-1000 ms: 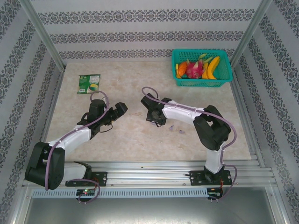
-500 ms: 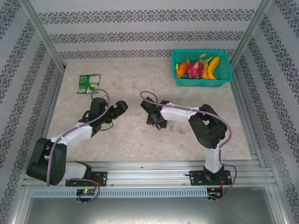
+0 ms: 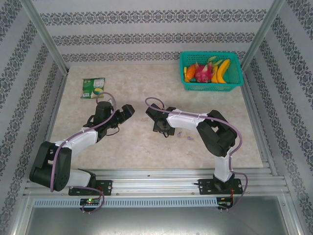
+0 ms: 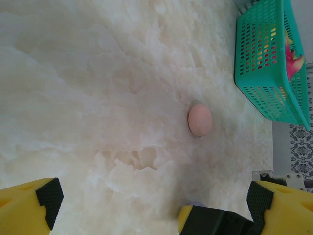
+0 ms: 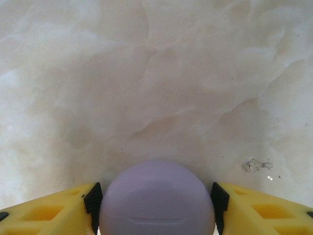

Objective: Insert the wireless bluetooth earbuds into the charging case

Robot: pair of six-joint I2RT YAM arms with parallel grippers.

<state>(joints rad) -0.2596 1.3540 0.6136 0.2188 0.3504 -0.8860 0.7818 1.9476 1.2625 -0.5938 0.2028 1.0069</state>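
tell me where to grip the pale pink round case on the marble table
Probably its curved rim, from straight above, one finger on each opposite side. The pale pink round case lies alone on the marble table, smooth and rounded, with no handle or edge to hook.

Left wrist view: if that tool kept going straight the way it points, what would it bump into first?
Likely the pink round case on the table, slightly right of the open left tool's line. A black-and-yellow part at the bottom edge sits nearer, though its height is unclear.
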